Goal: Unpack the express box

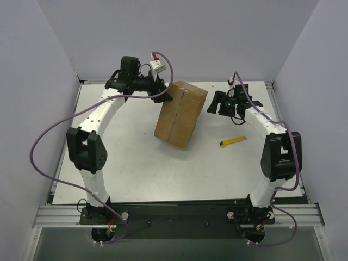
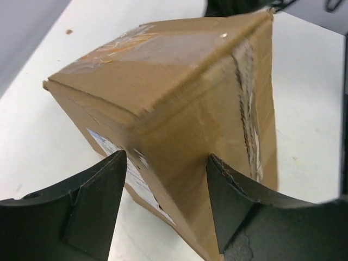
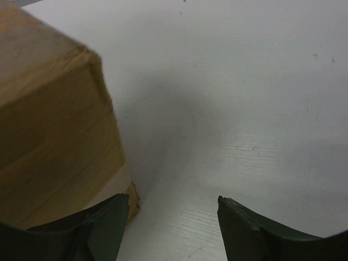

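Top external view: the white bench carries the express box at the frame's centre, apparently tipped on a lower edge, tape seam facing the camera. The left gripper has its jaws set wide across the box's upper-left corner, seemingly clamping it. The right gripper sits just right of the box, jaws spread and empty. A yellow knife lies lower right. A corner grip is shallow, so the cardboard may slip and the box topple.
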Motion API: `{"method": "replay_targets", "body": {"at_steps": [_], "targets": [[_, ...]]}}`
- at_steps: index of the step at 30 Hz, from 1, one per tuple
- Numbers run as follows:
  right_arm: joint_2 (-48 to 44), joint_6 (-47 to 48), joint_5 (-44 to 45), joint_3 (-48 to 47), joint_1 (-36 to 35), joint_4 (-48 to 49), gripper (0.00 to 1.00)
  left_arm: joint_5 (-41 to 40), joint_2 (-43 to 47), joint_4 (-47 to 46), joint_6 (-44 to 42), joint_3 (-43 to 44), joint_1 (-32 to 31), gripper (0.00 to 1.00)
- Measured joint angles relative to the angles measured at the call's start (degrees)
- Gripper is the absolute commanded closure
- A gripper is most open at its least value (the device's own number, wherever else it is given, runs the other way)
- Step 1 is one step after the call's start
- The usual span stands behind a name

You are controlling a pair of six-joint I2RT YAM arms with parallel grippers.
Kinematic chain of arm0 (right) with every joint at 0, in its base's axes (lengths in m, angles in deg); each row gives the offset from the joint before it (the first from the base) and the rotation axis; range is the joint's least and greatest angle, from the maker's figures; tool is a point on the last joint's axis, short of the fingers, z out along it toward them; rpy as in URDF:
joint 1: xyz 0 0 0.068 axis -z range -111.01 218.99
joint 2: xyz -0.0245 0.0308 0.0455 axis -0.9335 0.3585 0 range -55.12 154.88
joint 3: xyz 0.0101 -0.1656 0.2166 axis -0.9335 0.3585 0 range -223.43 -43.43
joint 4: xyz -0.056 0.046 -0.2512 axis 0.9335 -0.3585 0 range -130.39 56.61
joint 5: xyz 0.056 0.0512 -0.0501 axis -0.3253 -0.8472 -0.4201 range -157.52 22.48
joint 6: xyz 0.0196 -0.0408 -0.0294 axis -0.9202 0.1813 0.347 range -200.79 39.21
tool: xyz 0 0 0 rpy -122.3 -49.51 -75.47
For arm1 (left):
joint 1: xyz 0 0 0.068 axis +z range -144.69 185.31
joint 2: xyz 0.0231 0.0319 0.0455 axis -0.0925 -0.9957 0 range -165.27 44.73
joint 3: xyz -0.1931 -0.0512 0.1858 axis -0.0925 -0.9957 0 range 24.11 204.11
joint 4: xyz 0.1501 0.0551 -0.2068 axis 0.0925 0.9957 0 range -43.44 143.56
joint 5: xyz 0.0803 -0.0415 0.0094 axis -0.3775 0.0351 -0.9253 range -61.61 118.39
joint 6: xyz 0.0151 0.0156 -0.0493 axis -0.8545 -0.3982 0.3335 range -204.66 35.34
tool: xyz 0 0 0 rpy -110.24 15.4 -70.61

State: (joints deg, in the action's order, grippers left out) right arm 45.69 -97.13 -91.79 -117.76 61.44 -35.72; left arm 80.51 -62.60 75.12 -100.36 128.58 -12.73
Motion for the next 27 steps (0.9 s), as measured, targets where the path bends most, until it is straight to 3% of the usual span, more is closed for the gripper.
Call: {"method": "replay_targets", "body": {"at_steps": [8,13,18,22,27], "targets": [[-4.3,-2.4,2.0,7.3,6.1,0.2,0.32,-10.7,-13.4,-0.5,0.8,14.5,-3.3,0.28],[-5.7,-2.4,3.3,7.5,9.9,1.4,0.32,-15.4,-13.2,0.0,-0.4,14.0,-5.6,0.28],[-2.3,-1.1,3.9,2.1,9.4,3.1,0.34,-19.1,-7.9,2.5,-3.1,4.2,-6.5,0.29],[2.8,0.2,5.6,-3.8,7.4,4.8,0.38,-19.9,-5.7,3.4,-2.1,1.2,-5.3,0.36],[8.2,2.1,7.8,-8.2,3.8,5.5,0.41,-18.2,-6.7,1.8,1.9,5.3,-1.0,0.53]]}}
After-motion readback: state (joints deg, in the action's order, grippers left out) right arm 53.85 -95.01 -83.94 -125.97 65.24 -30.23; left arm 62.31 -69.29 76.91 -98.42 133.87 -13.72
